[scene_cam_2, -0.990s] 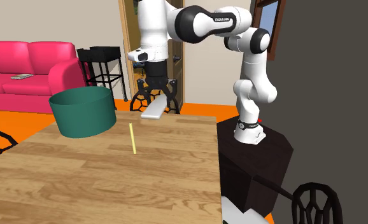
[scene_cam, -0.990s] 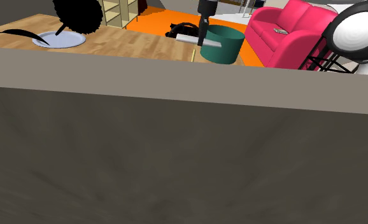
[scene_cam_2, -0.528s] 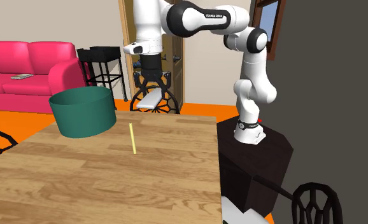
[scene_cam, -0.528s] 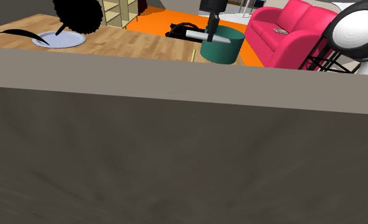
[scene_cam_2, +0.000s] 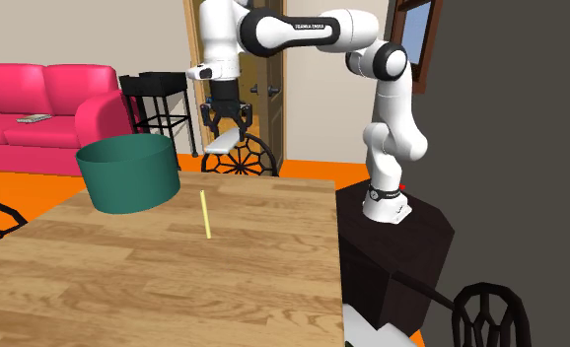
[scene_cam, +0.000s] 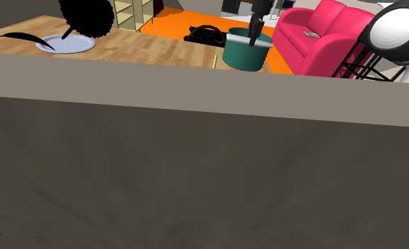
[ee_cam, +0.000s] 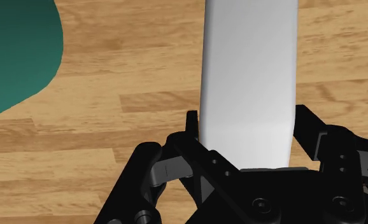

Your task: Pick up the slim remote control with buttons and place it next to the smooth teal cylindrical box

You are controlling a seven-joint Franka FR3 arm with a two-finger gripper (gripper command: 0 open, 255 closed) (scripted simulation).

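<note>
Slippage is my worry: my gripper is clamped across the white remote nearer its middle, but it overhangs on both sides and could swivel or drop. It hangs in the air over the wooden table, near the corner where the teal box stands — a careless descent could clip the box's rim. The remote lies about level, its long axis crosswise to my fingers and the wood grain, longer end pointing away from my palm.
</note>
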